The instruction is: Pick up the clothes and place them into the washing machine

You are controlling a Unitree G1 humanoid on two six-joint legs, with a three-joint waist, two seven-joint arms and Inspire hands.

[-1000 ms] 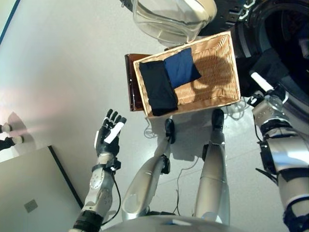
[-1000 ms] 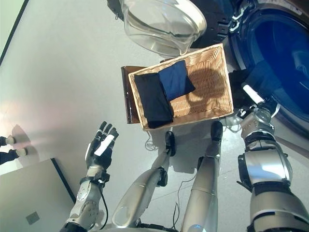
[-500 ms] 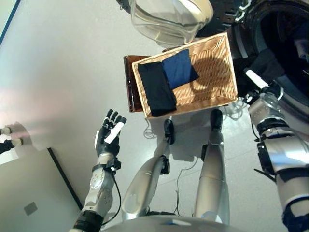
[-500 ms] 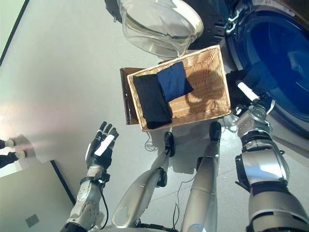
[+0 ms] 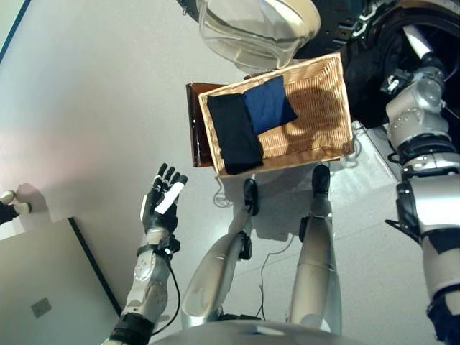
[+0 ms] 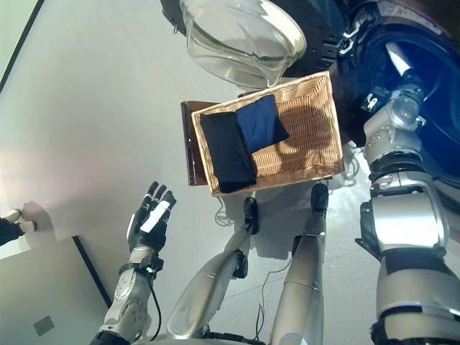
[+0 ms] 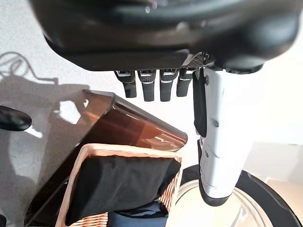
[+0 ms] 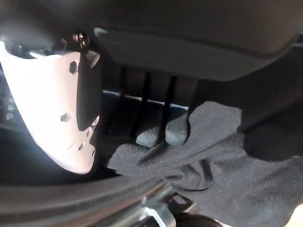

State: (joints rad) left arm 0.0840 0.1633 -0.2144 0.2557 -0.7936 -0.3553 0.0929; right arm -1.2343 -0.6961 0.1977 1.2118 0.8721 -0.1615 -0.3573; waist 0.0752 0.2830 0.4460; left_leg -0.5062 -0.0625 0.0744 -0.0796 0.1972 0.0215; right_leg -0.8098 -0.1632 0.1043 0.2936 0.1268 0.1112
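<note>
A wicker basket (image 5: 320, 108) on a brown stand in front of me holds a folded black garment (image 5: 234, 133) and a folded blue one (image 5: 268, 105). My right hand (image 5: 422, 59) is raised at the washing machine's dark drum opening (image 6: 431, 93). In the right wrist view its fingers (image 8: 163, 130) curl onto a dark grey garment (image 8: 227, 161), which hangs at the drum's rim. My left hand (image 5: 159, 201) hovers open over the floor, left of the basket and holding nothing. In the left wrist view the basket's black garment (image 7: 123, 184) lies well beyond the left hand's straight fingers.
The machine's round glass door (image 5: 251, 25) stands swung open above the basket's far side. A brown stand (image 5: 195, 122) sits under the basket's left end. A grey panel (image 5: 43, 287) fills the lower left corner.
My right hand has lifted from beside the basket's right end up into the drum opening and is now closing on the dark garment. The left hand has stayed put, and the view has shifted slightly.
</note>
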